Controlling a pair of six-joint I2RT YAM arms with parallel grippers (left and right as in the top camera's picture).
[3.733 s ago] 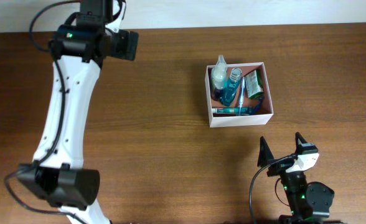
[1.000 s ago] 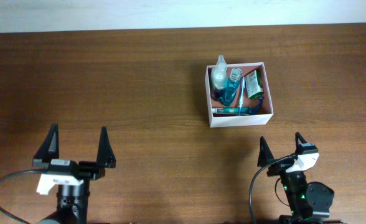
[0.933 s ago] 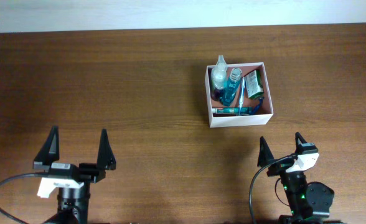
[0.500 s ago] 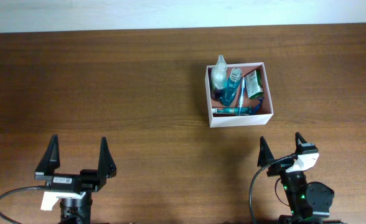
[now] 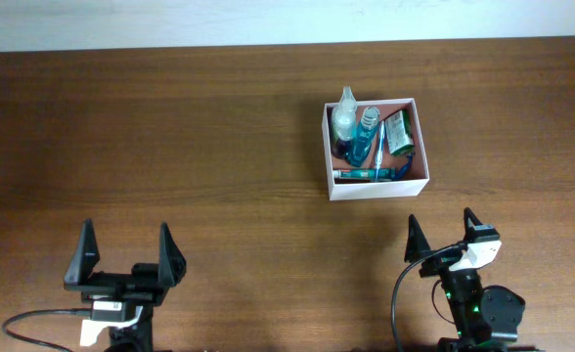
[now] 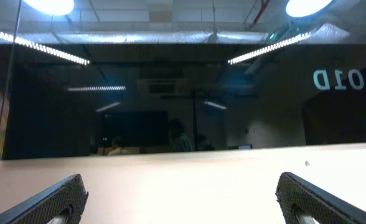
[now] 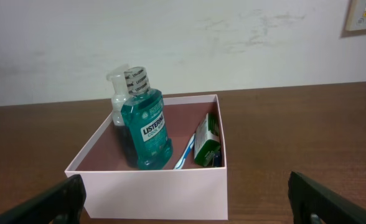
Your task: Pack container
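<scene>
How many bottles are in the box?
2: a clear white-capped bottle stands in the container's far-left corner, and the teal mouthwash bottle stands beside it, nearer the middle. Others may be hidden.

Pretty sure I'm in an office-type lab: ceiling strip lights (image 6: 40, 46), lettering (image 6: 348, 79) on dark glass (image 6: 46, 118), bare white wall (image 7: 170, 43).

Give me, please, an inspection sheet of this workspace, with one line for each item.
Surface: brown wooden table.
Job's things: container on the right half, holding a green mouthwash bottle, a clear bottle, a green box and a toothbrush.
Clutter: nothing seen.
Grippers: left gripper and right gripper at the near edge, fingers open, empty.
Cables: left cable and right cable, black, each looping beside its arm.
Surroundings: white wall behind the table.
</scene>
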